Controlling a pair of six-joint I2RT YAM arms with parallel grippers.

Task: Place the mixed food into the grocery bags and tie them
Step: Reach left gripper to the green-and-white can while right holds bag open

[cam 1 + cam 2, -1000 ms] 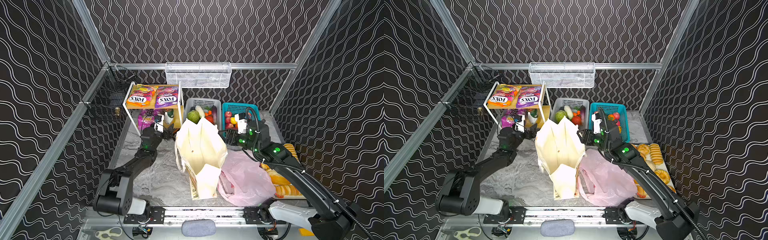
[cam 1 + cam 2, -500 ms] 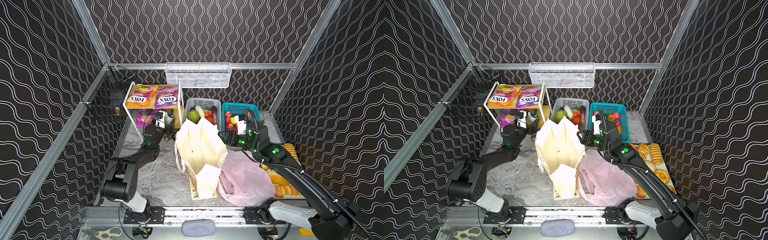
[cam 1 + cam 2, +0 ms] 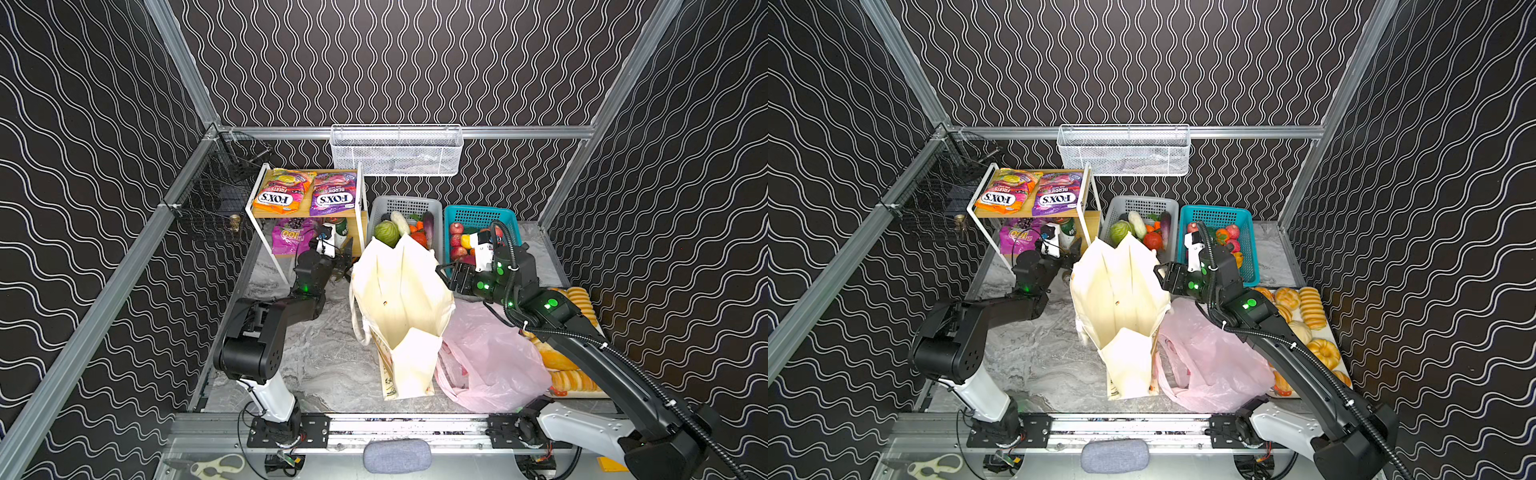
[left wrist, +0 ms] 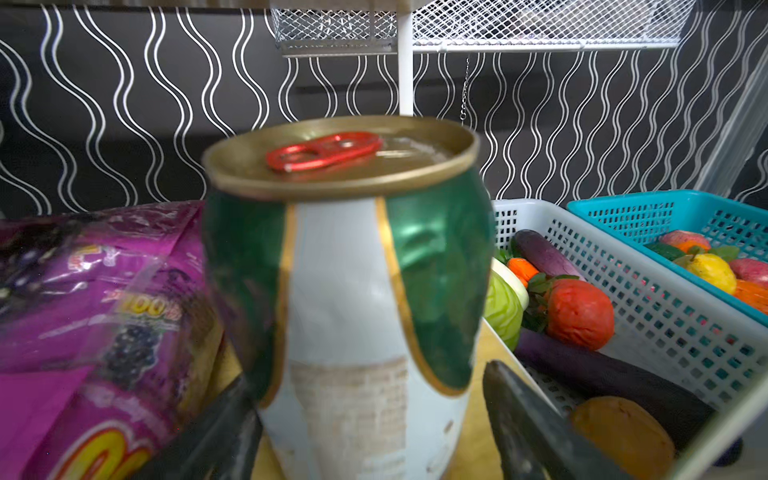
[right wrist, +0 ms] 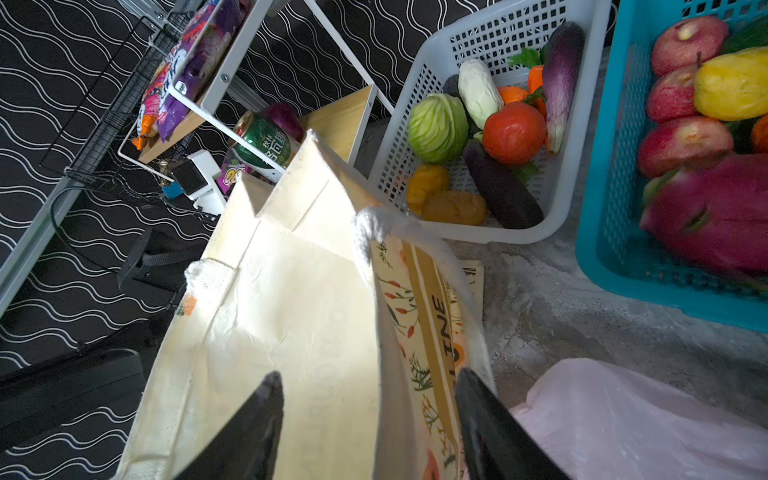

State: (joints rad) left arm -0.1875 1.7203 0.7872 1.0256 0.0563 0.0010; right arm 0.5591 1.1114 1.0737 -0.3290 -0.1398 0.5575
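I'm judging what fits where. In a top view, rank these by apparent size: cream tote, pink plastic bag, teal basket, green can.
1. cream tote, though it stands tall and so nearer the camera
2. pink plastic bag, not far behind
3. teal basket
4. green can, by far the smallest

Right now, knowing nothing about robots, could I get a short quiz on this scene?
1. True or false: the green can lies inside the cream canvas tote.
2. Which basket holds the pink dragon fruit? A) grey basket B) teal basket C) white wire basket
3. The right gripper's open jaws straddle a wall of which bag?
Key: 1 false, it stands on the wooden shelf; 2 B; 3 the cream canvas tote.
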